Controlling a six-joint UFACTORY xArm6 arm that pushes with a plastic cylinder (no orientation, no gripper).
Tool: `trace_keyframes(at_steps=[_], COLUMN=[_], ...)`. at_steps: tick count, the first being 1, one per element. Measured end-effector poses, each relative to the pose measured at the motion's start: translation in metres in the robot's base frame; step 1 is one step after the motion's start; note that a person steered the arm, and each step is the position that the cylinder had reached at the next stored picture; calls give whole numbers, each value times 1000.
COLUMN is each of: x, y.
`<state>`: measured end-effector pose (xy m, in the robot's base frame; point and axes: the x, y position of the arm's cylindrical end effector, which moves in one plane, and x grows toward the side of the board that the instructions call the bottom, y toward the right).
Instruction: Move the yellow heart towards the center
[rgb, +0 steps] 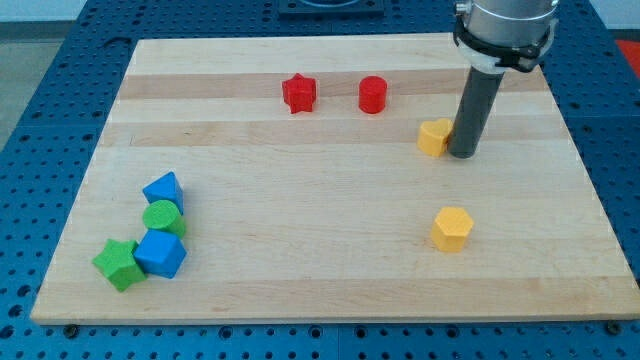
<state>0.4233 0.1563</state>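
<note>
The rod's tip (463, 153) is touching the right side of the yellow heart (434, 137) (far right of the table (300, 280)); tool state, can't tell.

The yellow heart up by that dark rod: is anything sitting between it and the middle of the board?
Nothing visible does. My tip sits against the yellow heart on its right side in the view, and the wooden board between the heart and the centre is bare. The red cylinder lies above that path.
</note>
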Motion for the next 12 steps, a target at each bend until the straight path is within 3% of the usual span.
trace_keyframes(at_steps=[3, 4, 5, 7, 8, 10, 11, 12], x=[-23, 19, 35, -2, -13, -7, -21, -21], y=[51, 15, -25, 40, 9, -109, -61, -56])
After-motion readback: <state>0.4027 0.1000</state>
